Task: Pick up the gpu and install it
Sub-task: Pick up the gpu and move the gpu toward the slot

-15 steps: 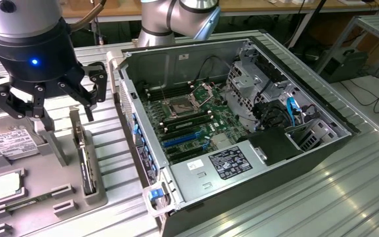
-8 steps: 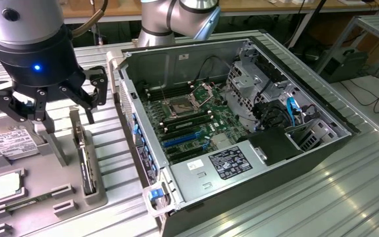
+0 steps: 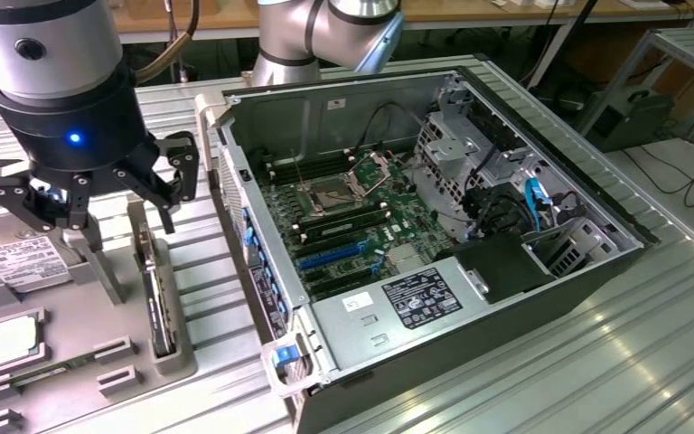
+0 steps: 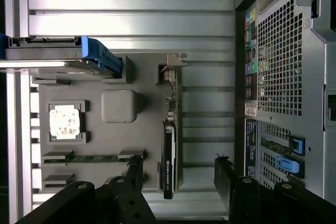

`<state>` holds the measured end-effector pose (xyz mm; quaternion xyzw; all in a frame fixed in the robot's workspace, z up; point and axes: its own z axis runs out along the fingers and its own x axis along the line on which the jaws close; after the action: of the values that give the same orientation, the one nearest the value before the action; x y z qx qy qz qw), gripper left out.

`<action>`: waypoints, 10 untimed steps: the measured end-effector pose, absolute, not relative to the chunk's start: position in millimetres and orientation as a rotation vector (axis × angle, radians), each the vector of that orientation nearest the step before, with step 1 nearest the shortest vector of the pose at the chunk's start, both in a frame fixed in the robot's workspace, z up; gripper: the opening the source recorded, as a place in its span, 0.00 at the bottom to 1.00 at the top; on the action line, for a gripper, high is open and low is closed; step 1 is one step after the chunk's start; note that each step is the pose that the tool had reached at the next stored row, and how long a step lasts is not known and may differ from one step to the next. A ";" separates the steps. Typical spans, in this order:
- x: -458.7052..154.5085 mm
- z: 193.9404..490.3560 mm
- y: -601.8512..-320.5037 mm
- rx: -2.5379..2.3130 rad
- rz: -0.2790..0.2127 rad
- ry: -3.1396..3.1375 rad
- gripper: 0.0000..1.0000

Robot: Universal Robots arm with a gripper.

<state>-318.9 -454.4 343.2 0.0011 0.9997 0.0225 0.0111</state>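
**Hand spread over the edge-on gpu**

Hand (image 3: 98, 201) hung with its fingers (image 4: 135, 171) spread wide and nothing between them, apart from the gpu (image 3: 154, 289) below. The gpu stood on its long edge in a slot of the grey parts tray (image 3: 76, 380), at the tray's edge nearest the computer case (image 3: 444, 226). In the wrist view the card (image 4: 169, 150) lay between the two fingers, nearer the one over the tray; the other finger hung over a bare strip of ribbed worktop (image 4: 207, 103) between the tray and the case wall (image 4: 283, 51). On the card's other side sat a raised block (image 4: 119, 105), a processor (image 4: 64, 120), a memory stick (image 4: 89, 157) and a hard drive (image 3: 15, 262), all clear of the card.
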 end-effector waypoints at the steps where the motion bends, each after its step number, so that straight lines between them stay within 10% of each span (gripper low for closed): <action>1: -318.9 342.0 -454.4 0.003 0.070 3.119 0.66; 10: -318.9 332.6 -454.4 0.003 0.070 3.120 0.66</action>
<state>-318.9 -454.4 332.6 0.0011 0.9997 0.0225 0.0103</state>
